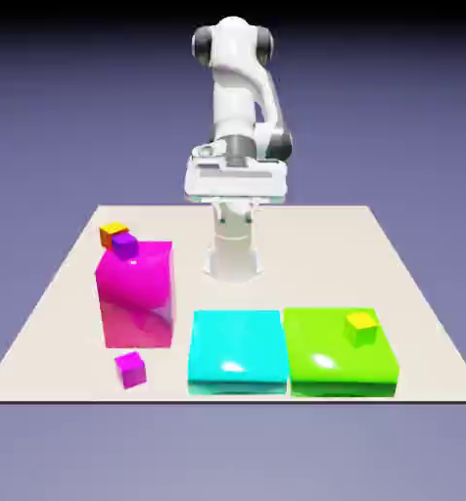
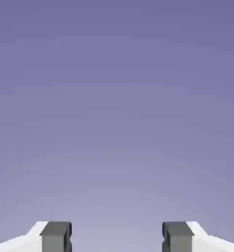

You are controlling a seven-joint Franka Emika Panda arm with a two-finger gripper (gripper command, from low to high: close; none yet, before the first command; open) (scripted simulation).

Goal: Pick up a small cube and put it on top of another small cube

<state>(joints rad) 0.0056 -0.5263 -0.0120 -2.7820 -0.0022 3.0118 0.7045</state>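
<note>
**Arm raised at the far edge, magenta cube on the table**

In the exterior view the white arm [image 1: 239, 108] stands folded at the table's far edge, its hand held level and high above the surface, well apart from every block. The gripper [image 1: 235, 201] itself is hard to read here (the hand faces the camera and hides the fingers). The small magenta cube [image 1: 130, 369] sits on the beige table [image 1: 413, 303] near the front edge at the exterior view's left, just in front of the big magenta block [image 1: 135, 294] and apart from it. On that block's top, at its far left corner, rests a tiny violet cube; a tiny orange cube [image 1: 112, 233] is behind it, beyond that corner. A flat cyan block [image 1: 236, 350] lies in the front middle, with a flat green block [image 1: 341, 352] just beside it on the exterior view's right. The small yellow cube [image 1: 361, 327] sits on the green block's top, toward its far right corner.

In the hand view only the plain blue-violet backdrop fills the picture. The two grey fingertips [image 2: 55, 236] stand wide apart at the bottom edge, with nothing between them; the gripper [image 2: 117, 237] is spread and empty.
</note>
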